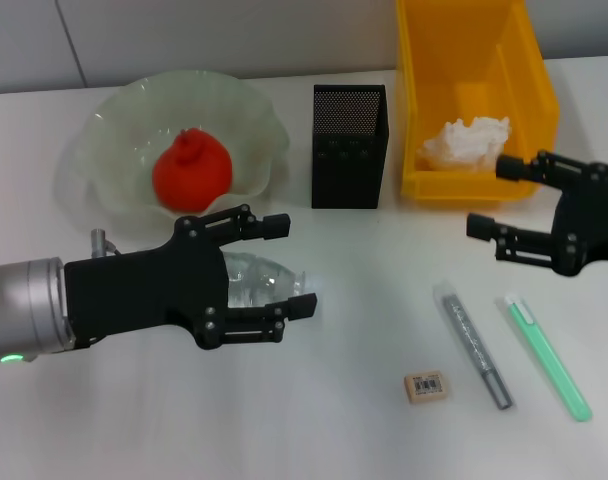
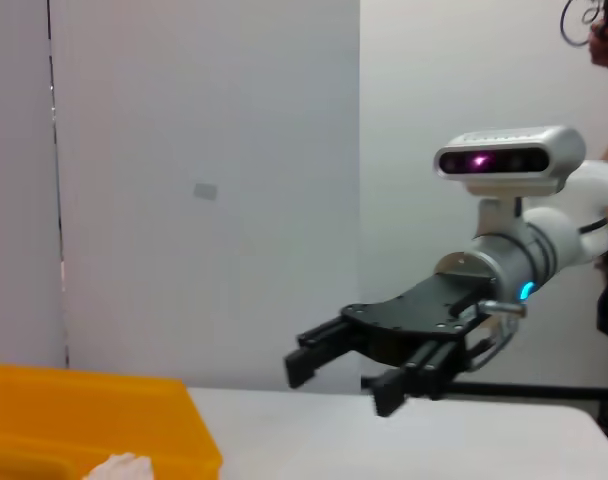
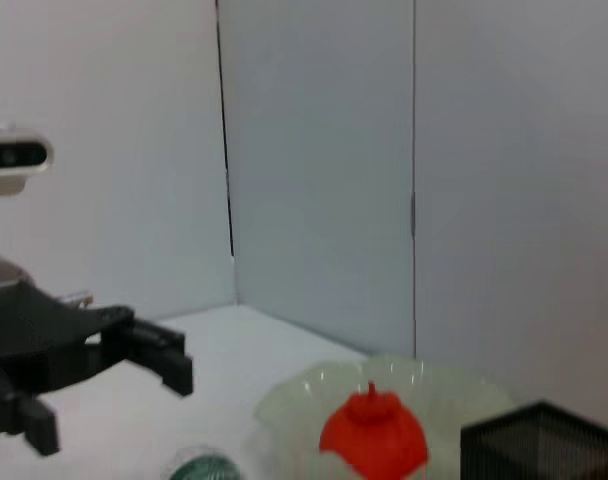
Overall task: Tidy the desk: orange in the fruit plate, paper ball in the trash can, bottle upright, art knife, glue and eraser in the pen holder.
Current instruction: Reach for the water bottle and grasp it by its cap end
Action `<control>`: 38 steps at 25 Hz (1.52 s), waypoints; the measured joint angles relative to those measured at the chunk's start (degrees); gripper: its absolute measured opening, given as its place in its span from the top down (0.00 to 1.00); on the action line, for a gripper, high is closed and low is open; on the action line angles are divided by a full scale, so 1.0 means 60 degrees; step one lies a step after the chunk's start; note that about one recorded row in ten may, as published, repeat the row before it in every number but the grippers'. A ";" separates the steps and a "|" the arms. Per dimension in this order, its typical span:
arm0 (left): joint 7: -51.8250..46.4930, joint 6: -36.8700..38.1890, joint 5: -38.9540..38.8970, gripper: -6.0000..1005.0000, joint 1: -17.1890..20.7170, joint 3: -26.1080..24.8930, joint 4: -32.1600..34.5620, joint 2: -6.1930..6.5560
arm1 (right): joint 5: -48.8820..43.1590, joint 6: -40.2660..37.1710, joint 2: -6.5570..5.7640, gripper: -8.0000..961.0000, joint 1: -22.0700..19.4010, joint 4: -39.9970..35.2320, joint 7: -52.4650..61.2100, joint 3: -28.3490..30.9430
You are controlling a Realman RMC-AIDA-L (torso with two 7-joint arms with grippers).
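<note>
The orange [image 1: 191, 170] [image 3: 374, 438] lies in the pale green fruit plate [image 1: 242, 110] [image 3: 284, 408]. The white paper ball [image 1: 469, 140] [image 2: 119, 467] sits inside the yellow trash can [image 1: 424, 60] [image 2: 84, 415]. The clear bottle [image 1: 256, 280] lies on its side under my left gripper [image 1: 289, 267] [image 3: 106, 405], which is open with its fingers either side of the bottle; no cap shows. My right gripper [image 1: 494, 197] [image 2: 341, 383] is open in front of the trash can. On the table lie the eraser [image 1: 425, 387], a grey art knife [image 1: 476, 345] and a green glue stick [image 1: 549, 358]. The black pen holder [image 1: 349, 145] [image 3: 539, 445] stands at centre back.
The table runs on below the eraser. A grey wall runs behind the fruit plate, pen holder and trash can.
</note>
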 joint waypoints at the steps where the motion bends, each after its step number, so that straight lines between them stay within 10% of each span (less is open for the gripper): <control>1: 0.0001 -0.0180 0.0087 0.22 -0.0092 0.0035 -0.0017 0.0015 | -0.0129 -0.0015 0.0001 0.18 -0.0041 -0.0072 0.0157 0.0001; 19: -0.0894 -0.1565 0.1611 0.22 -0.0908 0.0173 0.0225 0.0022 | -0.1394 -0.0567 0.0048 0.18 -0.0238 -0.0944 0.1698 -0.0081; 38: -0.3416 -0.3200 0.5287 0.23 -0.0985 0.2113 0.3833 -0.0012 | -0.1412 -0.0631 0.0063 0.18 -0.0390 -0.0743 0.1789 0.0003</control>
